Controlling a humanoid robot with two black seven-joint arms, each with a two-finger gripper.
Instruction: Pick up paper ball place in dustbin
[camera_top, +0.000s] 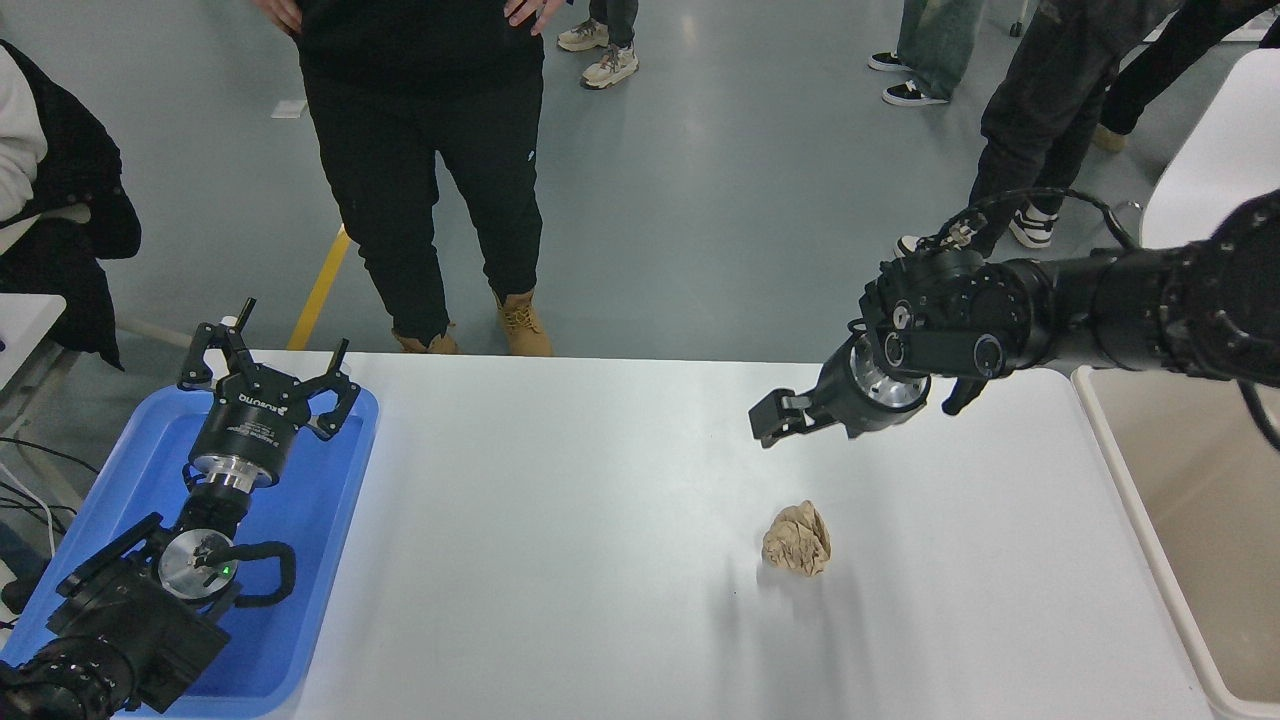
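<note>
The paper ball (797, 540), a crumpled tan-brown wad, lies on the white table (560, 520), right of centre. My right gripper (775, 418) hangs open and empty above the table, just beyond the ball and slightly to its right, not touching it. Its arm reaches in from the right edge. The dustbin (1128, 520), with an off-white rim and beige inner walls, stands at the table's right end, partly cut off by the picture's edge. My left gripper (272, 362) is parked open over the blue tray at the lower left.
A shallow blue tray (330, 520) lies at the table's left end under the left arm. A person in black trousers (430, 170) stands at the table's far edge, left of centre. Other people's legs show at the top right.
</note>
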